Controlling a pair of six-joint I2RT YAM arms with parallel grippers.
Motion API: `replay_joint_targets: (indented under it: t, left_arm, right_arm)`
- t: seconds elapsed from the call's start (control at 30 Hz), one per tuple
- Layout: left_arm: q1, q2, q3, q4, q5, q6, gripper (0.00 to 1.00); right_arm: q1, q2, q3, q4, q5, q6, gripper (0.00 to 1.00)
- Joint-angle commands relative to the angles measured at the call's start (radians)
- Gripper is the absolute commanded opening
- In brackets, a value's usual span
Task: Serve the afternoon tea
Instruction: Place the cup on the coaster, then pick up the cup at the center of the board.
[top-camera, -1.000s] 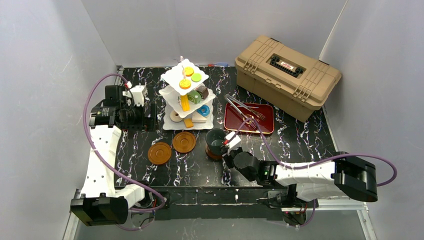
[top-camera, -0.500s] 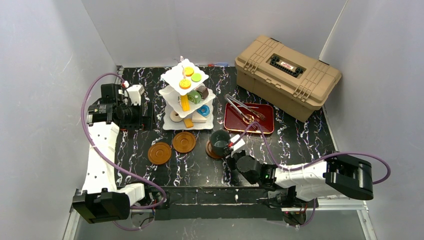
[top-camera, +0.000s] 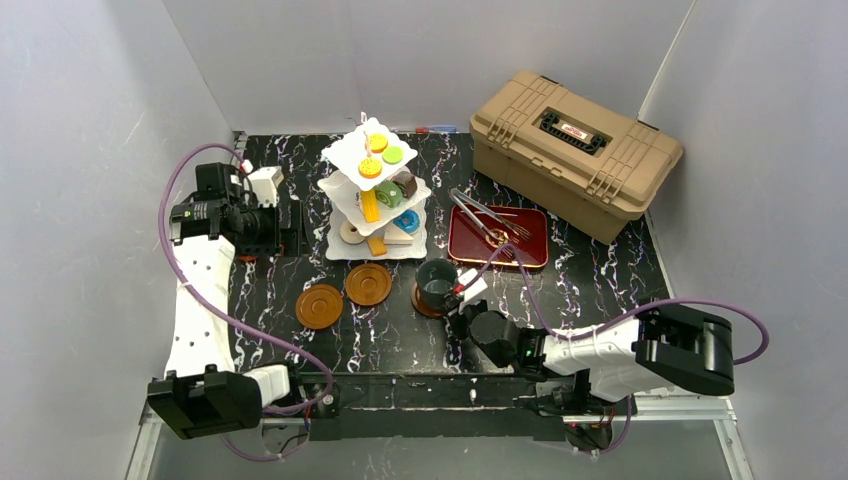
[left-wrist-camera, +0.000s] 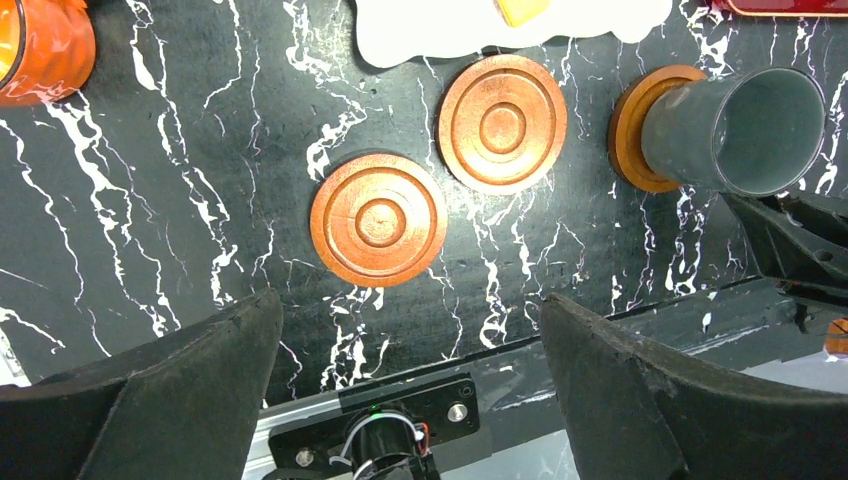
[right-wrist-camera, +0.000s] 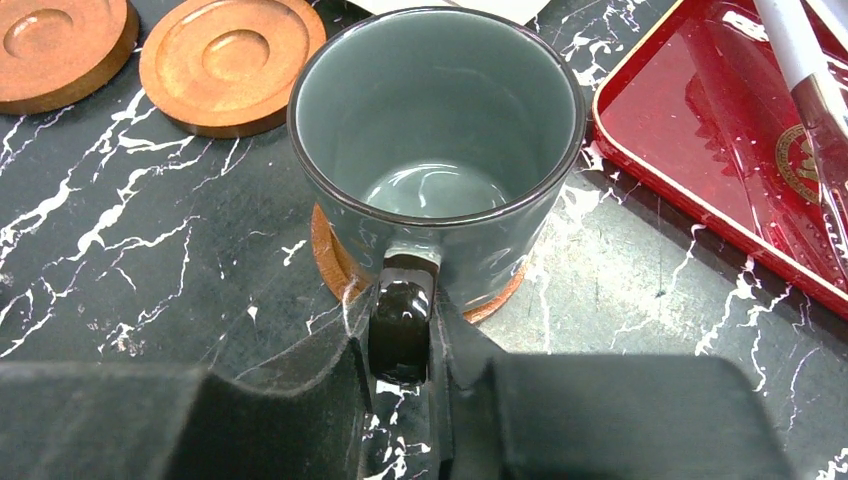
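Three saucers (left-wrist-camera: 378, 233), one dark cup (right-wrist-camera: 435, 130), one orange cup (left-wrist-camera: 40, 45), one stand (top-camera: 345, 152).

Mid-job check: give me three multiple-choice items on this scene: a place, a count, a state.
1. Where does the dark cup stand? A. on a brown saucer B. on the red tray C. on the bare table
2. How many saucers in the left wrist view carry no cup? A. one B. two C. three
3. The right gripper is: A. open beside the cup B. shut on the cup's handle C. shut on nothing
Answers: 1 A, the saucer's rim shows under the cup; 2 B, two bare saucers lie there; 3 B, its fingers pinch the handle.
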Motion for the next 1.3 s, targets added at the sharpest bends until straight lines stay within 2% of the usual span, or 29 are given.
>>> replay_joint_targets:
  t: [0.0, 0.07, 0.13, 0.17, 0.2, 0.4, 0.5, 0.6, 0.73, 0.87, 0.97, 1.07, 1.17, 1.27]
  left_arm:
    - [0.034, 0.018, 0.048, -0.028, 0.045, 0.010, 0.99]
    - [0.058, 0.039, 0.065, -0.036, 0.070, 0.009, 0.99]
    - [0.078, 0.061, 0.082, -0.041, 0.077, 0.013, 0.99]
    - [0.087, 0.071, 0.097, -0.044, 0.079, 0.022, 0.99]
    - [0.098, 0.080, 0.109, -0.047, 0.079, 0.030, 0.99]
    - [0.183, 0.182, 0.201, -0.049, 0.036, 0.103, 0.99]
    - [0.234, 0.266, 0.244, -0.013, -0.009, 0.136, 0.99]
    - [0.270, 0.365, 0.274, 0.047, -0.087, 0.169, 0.90]
    - [0.321, 0.504, 0.364, 0.061, -0.131, 0.181, 0.81]
    - [0.344, 0.577, 0.397, 0.100, -0.177, 0.179, 0.82]
    - [0.351, 0.608, 0.386, 0.128, -0.192, 0.184, 0.85]
    - [0.362, 0.643, 0.357, 0.162, -0.195, 0.188, 0.83]
    - [0.366, 0.691, 0.342, 0.179, -0.175, 0.190, 0.77]
    - [0.367, 0.741, 0.356, 0.185, -0.169, 0.191, 0.67]
  right_arm:
    - [0.005, -0.036, 0.006, 0.012, 0.003, 0.012, 0.43]
    - [0.010, -0.038, 0.008, -0.002, 0.005, 0.021, 0.60]
    - [0.017, -0.038, 0.011, -0.010, 0.012, 0.024, 0.73]
    - [0.023, -0.040, 0.011, -0.014, 0.020, 0.026, 0.89]
    - [0.028, -0.045, 0.016, -0.019, 0.025, 0.025, 0.97]
    - [0.049, -0.198, 0.080, -0.162, 0.117, -0.020, 0.98]
    - [0.055, -0.311, 0.156, -0.325, 0.156, -0.020, 0.98]
    - [0.056, -0.373, 0.223, -0.439, 0.154, -0.015, 0.98]
    - [0.057, -0.322, 0.316, -0.542, 0.130, 0.003, 0.98]
    - [0.060, -0.259, 0.363, -0.545, 0.078, 0.014, 0.98]
    - [0.061, -0.220, 0.398, -0.554, 0.045, 0.026, 0.98]
    - [0.061, -0.179, 0.454, -0.584, 0.003, 0.039, 0.97]
    - [0.066, -0.145, 0.495, -0.595, -0.020, 0.044, 0.95]
    - [0.073, -0.116, 0.524, -0.593, -0.019, 0.043, 0.94]
